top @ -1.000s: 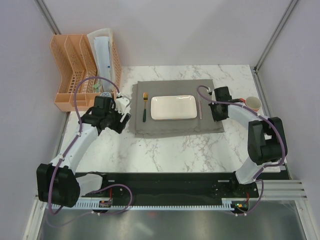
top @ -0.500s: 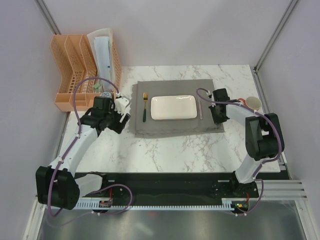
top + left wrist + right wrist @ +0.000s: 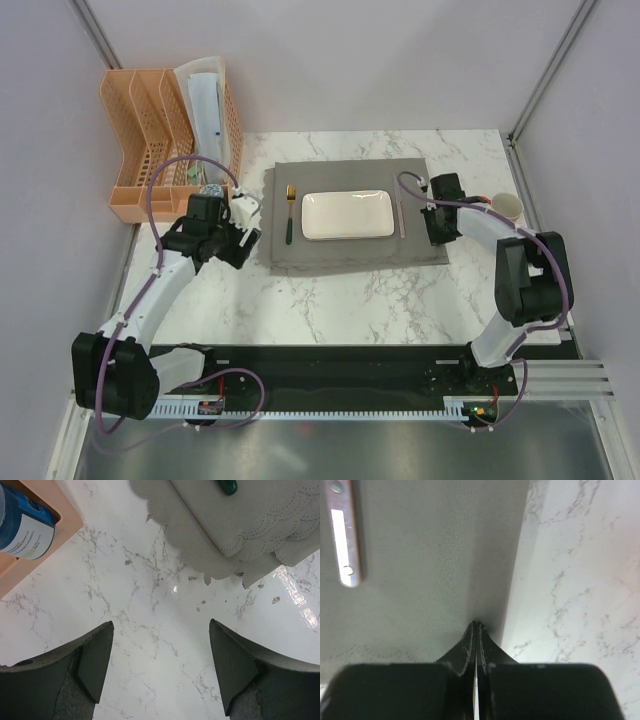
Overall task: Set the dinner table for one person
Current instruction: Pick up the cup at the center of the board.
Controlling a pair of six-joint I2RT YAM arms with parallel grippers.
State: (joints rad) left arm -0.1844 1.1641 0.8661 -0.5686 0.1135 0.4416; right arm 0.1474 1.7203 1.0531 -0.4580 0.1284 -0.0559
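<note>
L fingers [image 3: 92, 665] spread wide, empty, over the glossy veined marble-look table [image 3: 150, 625], just off the scalloped grey cloth placemat [image 3: 240, 535] corner. R fingers [image 3: 467, 642] pressed together at placemat's rt edge; I can't tell if cloth's nipped. Table runs under everything.

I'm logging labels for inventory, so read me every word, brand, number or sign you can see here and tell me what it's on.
Nothing can be read in any view.
blue container with a pale label, in the orange rack: print is there, but too blurred to read.
white packet with a blue stripe, top view: no legible text.
plate, fork, knife, cup, placemat: no markings seen.
</note>
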